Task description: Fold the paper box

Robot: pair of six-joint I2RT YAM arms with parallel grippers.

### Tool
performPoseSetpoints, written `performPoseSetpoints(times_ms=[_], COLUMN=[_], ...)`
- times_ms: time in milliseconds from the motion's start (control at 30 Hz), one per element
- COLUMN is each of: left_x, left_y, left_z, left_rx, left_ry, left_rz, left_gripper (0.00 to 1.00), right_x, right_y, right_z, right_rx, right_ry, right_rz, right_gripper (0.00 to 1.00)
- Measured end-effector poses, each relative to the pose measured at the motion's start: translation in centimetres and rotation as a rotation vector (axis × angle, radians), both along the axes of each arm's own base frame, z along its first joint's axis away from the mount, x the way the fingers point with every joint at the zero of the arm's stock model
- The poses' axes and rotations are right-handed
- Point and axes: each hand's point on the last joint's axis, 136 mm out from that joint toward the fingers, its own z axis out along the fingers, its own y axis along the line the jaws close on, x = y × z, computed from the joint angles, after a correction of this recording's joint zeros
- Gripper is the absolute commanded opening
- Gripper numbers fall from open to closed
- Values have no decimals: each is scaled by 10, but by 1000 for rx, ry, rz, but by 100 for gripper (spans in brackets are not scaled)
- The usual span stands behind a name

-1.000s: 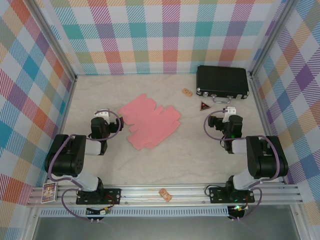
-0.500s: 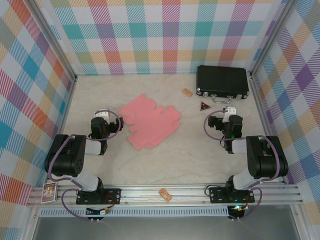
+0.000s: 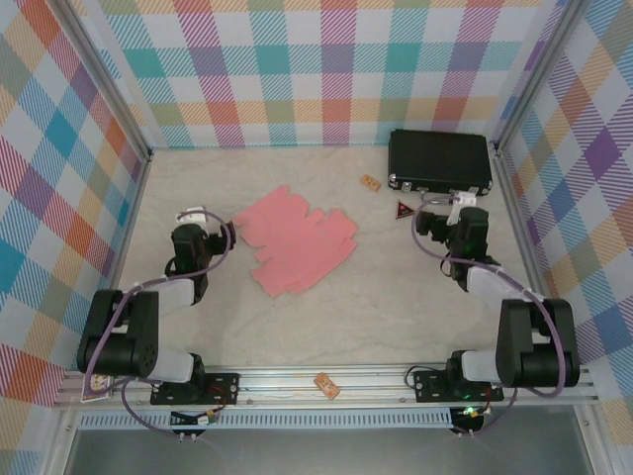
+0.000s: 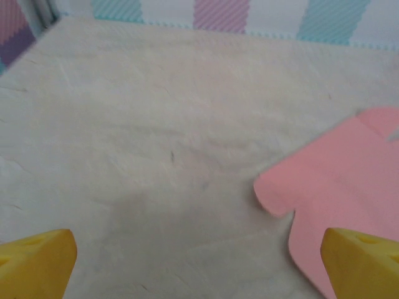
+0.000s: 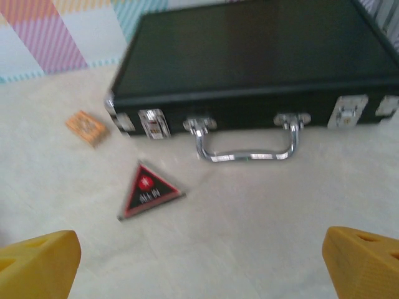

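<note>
The paper box (image 3: 295, 240) lies flat on the table as a salmon-pink die-cut sheet with jagged flaps, left of centre. Its left flap (image 4: 340, 187) shows at the right of the left wrist view. My left gripper (image 3: 190, 220) hovers just left of the sheet, open, its yellow fingertips (image 4: 37, 261) wide apart over bare table. My right gripper (image 3: 463, 206) is at the far right, away from the sheet, open with yellow fingertips (image 5: 40, 265) spread and nothing between them.
A black hard case (image 3: 440, 162) with a chrome handle (image 5: 246, 140) stands at the back right, just beyond my right gripper. A red-and-black triangle tag (image 5: 148, 189) and a small orange block (image 5: 86, 127) lie near it. Another orange block (image 3: 326, 385) rests on the front rail.
Both grippers have risen a little. The left gripper stayed by the sheet's left edge; the right gripper moved up near the black case. The sheet has not moved.
</note>
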Motion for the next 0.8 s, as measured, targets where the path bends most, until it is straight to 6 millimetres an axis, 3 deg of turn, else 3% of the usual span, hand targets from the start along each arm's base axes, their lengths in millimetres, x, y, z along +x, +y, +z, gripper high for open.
performPoseSetpoints(times_ms=[133,267,333,467,633,800], left_x=[16,35,49,71,86,101], left_y=[-5,-26,-44,-79,-115,-130], left_z=[50,65,61,37,-1,-29], left_rx=[-55,-119,-143,-191,-221,-248], left_ry=[-43,15,84,222,379,482], left_rz=[8,-41,-89,-171,-257,-289], left_gripper=[98,77,65,52,27,8], right_x=[3,-8,-18,-36,-47,-53], right_y=[12,53,87,144,205,251], right_z=[24,14,0,-27,-45,-55], right_rx=[121,199,221,244,251,275], right_ry=[61,163,237,368,469,531], right_rz=[12,103,188,327,461,558], right_gripper=[99,99,99,97,82,61])
